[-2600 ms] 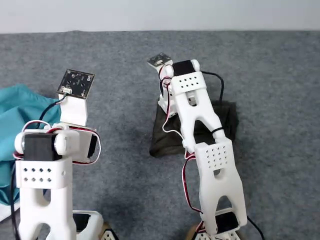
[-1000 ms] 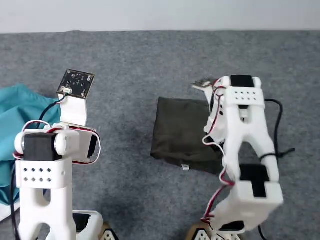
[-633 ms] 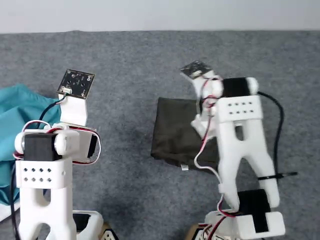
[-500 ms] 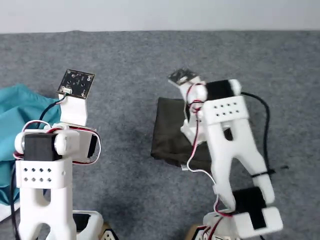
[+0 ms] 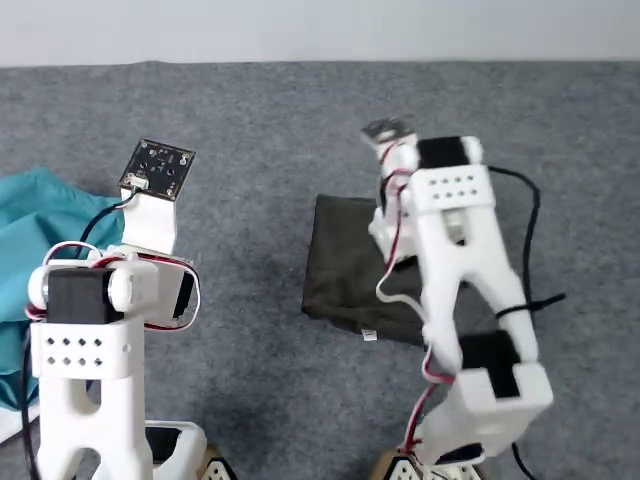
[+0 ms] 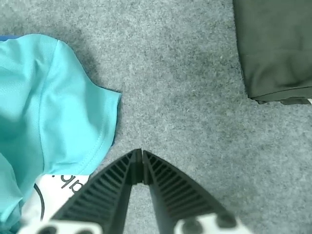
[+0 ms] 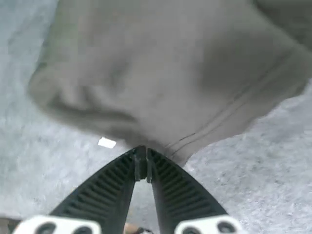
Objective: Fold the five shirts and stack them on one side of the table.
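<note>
Left tool (image 6: 142, 168) pressed together, over desk (image 6: 185, 97) between teal shirt (image 6: 44, 107) at left and folded dark shirt (image 6: 275, 44). Right tool (image 7: 141, 163) pressed together above dark shirt's edge.

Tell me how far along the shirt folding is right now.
Done: one dark shirt lies folded on the table. In hand: nothing; the right pincer is shut over that shirt's edge, and the left pincer is shut above bare table beside the teal shirt. Left: the teal shirt lies unfolded, and nothing is stacked on the dark one yet.
</note>
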You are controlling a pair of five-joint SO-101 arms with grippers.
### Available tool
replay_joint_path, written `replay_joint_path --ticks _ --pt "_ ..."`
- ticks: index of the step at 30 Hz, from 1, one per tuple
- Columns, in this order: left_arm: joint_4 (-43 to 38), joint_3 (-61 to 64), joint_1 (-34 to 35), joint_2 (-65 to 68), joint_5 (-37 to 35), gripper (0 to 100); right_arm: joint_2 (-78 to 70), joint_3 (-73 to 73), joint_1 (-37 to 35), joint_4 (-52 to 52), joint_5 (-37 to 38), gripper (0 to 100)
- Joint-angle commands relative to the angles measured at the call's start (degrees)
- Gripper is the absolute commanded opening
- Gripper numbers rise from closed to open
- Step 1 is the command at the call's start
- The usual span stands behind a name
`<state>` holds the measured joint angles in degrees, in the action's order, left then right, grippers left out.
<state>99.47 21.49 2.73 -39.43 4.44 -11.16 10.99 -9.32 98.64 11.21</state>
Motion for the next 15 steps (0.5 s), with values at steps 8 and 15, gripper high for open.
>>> replay_joint_path --ticks 8,15 --pt "0.09 -0.04 0.26 -0.88 0.53 0 -13.41 18.02 9.01 0.13 -1.76 28.6" --pt "0.88 1.01 0.79 -0.88 0.53 0 -19.82 28.22 9.01 -0.84 -1.76 22.9"
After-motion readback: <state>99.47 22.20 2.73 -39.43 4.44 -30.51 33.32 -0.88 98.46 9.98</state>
